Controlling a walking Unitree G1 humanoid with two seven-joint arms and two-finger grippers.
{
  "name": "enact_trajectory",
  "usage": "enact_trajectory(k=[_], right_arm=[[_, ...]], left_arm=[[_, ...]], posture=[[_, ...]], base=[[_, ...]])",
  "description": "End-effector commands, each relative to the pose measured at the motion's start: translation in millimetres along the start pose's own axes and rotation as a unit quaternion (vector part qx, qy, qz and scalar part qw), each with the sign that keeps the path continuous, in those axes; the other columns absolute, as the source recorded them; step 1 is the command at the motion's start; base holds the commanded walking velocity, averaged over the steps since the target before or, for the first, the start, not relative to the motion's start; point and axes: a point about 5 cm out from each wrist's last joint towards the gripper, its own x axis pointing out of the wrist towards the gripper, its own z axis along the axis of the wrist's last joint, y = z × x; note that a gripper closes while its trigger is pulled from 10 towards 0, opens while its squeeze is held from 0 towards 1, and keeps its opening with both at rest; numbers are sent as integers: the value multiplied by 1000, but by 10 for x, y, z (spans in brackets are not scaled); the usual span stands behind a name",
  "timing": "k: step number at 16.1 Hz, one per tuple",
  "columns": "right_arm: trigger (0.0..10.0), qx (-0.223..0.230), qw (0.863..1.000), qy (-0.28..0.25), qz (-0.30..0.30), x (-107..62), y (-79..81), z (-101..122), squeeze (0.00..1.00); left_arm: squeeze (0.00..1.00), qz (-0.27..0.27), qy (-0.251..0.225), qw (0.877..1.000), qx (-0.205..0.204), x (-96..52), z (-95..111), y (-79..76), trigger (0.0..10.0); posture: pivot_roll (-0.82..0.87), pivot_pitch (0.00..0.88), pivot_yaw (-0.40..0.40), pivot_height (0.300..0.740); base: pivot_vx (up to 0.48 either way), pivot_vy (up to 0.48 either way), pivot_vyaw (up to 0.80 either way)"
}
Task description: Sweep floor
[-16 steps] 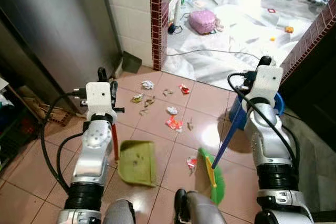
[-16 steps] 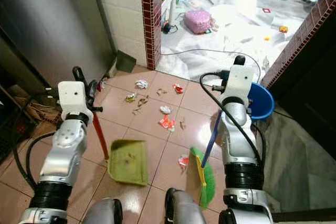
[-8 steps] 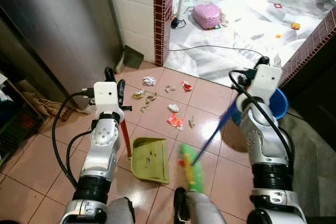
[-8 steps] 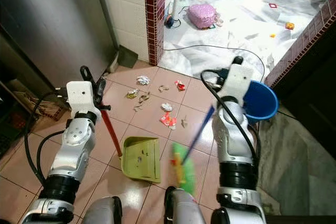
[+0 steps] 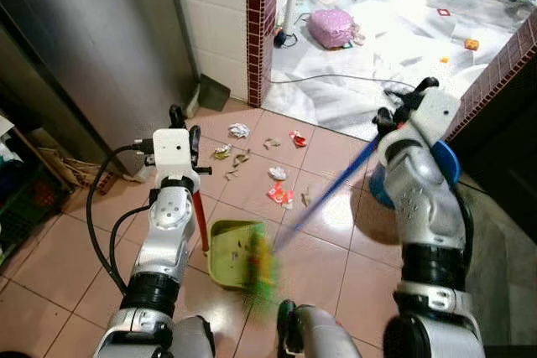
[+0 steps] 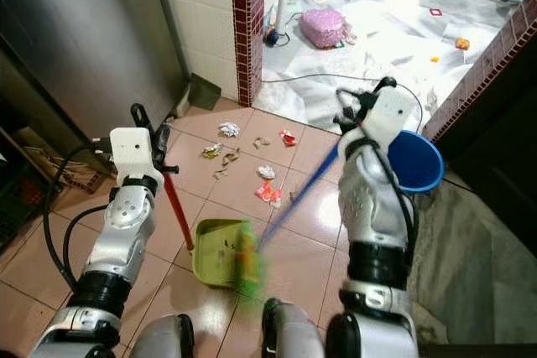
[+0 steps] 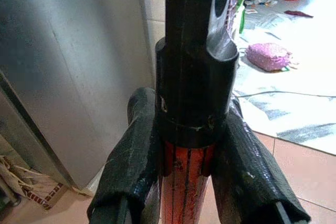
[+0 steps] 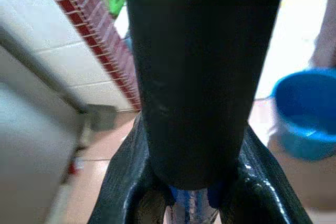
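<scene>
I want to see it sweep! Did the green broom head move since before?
Yes. The green broom head swung toward the robot's left across the tiles; it was right of the green plastic dustpan and is now blurred at its mouth.

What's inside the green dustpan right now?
A few small dark specks of debris lie on the floor of the green dustpan. The blurred green broom head covers its open edge, so anything beneath it there cannot be seen.

Silver jointed arms, white boxy wrist housings, looping black cables, black collars
</scene>
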Motion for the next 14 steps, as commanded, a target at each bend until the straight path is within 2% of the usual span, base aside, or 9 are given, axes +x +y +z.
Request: enact_trajectory(k=[1, 2, 4, 5, 6, 7, 8, 12, 14], right_arm=[[10000, 64, 996, -9, 67, -29, 263, 141, 0], [10000, 57, 995, -16, 84, -37, 313, 177, 0], [10000, -11, 991, -51, 125, -63, 417, 298, 0], [10000, -30, 988, -62, 136, -72, 444, 332, 0], [10000, -101, 975, -107, 164, -108, 513, 447, 0], [10000, -146, 963, -145, 175, -139, 538, 531, 0], [10000, -169, 954, -171, 179, -164, 542, 599, 0], [10000, -206, 941, -213, 165, -185, 436, 753, 0], [10000, -243, 937, -211, 137, -172, 238, 643, 0]], left_arm=[[0, 0, -23, 1000, 11, 41, 82, -9, 10000], [0, 0, -24, 1000, 11, 43, 83, -14, 10000], [0, -2, -29, 1000, 11, 50, 94, -27, 10000], [0, -2, -29, 1000, 11, 50, 92, -28, 10000], [0, -2, -30, 999, 11, 50, 88, -27, 10000], [0, -1, -30, 999, 10, 46, 87, -24, 10000], [0, -1, -30, 1000, 10, 44, 82, -20, 10000], [0, 3, -38, 999, 4, 72, 143, 59, 10000], [0, 6, -55, 998, -8, 54, 251, 157, 10000]], posture=[[-106, 134, -19, 740], [-105, 133, -20, 740], [-101, 131, -22, 740], [-100, 129, -21, 740], [-97, 125, -21, 740], [-94, 123, -20, 740], [-92, 115, -21, 740], [-82, 90, -16, 740], [-77, 84, -13, 740]], base=[[0, 0, 0], [0, 0, 0], [0, 0, 0], [0, 0, 0], [0, 0, 0], [0, 0, 0], [0, 0, 0], [0, 0, 0], [0, 0, 0]])
